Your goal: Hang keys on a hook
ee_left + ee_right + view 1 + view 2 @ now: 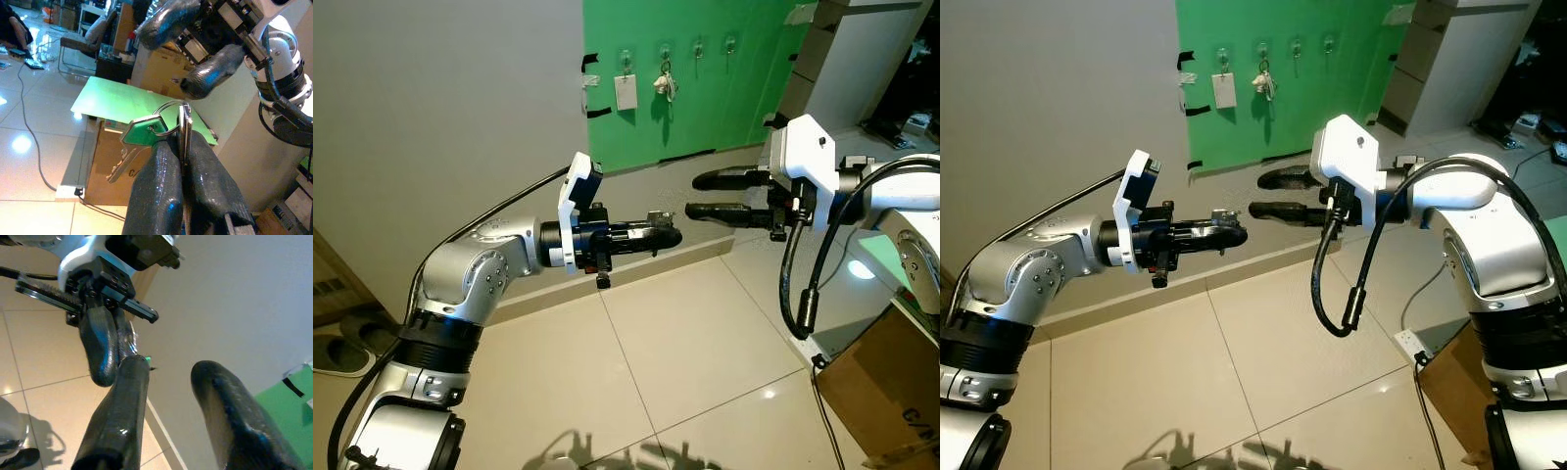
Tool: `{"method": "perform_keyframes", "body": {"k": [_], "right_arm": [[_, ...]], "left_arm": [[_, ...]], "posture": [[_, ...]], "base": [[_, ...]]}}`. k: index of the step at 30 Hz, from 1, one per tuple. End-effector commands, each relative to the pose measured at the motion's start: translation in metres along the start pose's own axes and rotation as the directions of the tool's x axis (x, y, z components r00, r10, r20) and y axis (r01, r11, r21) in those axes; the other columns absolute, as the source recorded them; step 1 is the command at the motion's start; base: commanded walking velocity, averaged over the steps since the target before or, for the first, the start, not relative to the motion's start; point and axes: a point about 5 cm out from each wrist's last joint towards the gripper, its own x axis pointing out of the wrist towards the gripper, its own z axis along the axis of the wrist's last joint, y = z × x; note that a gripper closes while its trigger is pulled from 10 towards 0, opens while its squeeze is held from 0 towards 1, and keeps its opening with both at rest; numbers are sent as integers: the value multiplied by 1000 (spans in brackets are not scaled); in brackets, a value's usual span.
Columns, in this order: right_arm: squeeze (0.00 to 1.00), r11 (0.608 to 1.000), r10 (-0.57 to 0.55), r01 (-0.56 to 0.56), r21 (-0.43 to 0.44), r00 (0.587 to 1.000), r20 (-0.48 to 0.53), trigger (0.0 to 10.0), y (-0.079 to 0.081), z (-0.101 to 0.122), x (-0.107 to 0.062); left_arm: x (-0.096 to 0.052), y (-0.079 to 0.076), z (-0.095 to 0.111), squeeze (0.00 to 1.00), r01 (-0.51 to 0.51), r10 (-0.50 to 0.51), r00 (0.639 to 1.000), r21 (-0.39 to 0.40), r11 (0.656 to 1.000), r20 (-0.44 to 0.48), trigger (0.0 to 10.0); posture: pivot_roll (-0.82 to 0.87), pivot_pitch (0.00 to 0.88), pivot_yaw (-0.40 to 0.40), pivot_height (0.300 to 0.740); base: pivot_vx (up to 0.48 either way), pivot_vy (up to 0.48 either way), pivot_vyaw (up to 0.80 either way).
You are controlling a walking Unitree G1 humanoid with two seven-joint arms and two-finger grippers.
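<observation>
While our left gripper [668,237] pinches the keys [146,134] tight between its fingers, our right gripper [698,195] sits partly open, tips nearly touching it. Both hover well short of the green board [705,78], where hooks [625,61] carry another bunch.
</observation>
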Motion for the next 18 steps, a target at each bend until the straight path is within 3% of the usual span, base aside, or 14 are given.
{"method": "perform_keyframes", "body": {"k": [1, 10, 11, 12, 18], "right_arm": [[1000, 999, 31, -31, -23, 999, 10, 10000, 2, 6, 0], [1000, 998, 70, -71, -3, 997, -14, 10000, 9, 1, 5], [608, 997, 75, -76, -7, 997, -23, 10000, 10, 0, 5], [0, 997, 72, -72, -5, 997, -22, 10000, 10, -1, 6], [0, 996, 86, -86, -8, 996, -24, 10000, 13, -4, 12]], "left_arm": [[1, -2, 5, 0, 5, -4, 1000, 45, 999, -19, 10000], [0, -1, 6, 0, 4, -3, 1000, 53, 999, -23, 10000], [0, -1, 6, 0, 5, -3, 1000, 54, 999, -24, 10000], [0, -1, 6, 0, 6, -5, 1000, 56, 998, -26, 10000], [0, -1, 9, 0, 1, -1, 1000, 62, 998, -8, 10000]], "posture": [[-31, 0, 0, 740], [-31, 0, -1, 740], [-31, 0, -1, 740], [-31, 0, -1, 740], [-33, 0, 7, 740]], "base": [[0, 0, 0], [0, 0, 0], [0, 0, 0], [0, 0, 0], [0, 0, 0]]}}
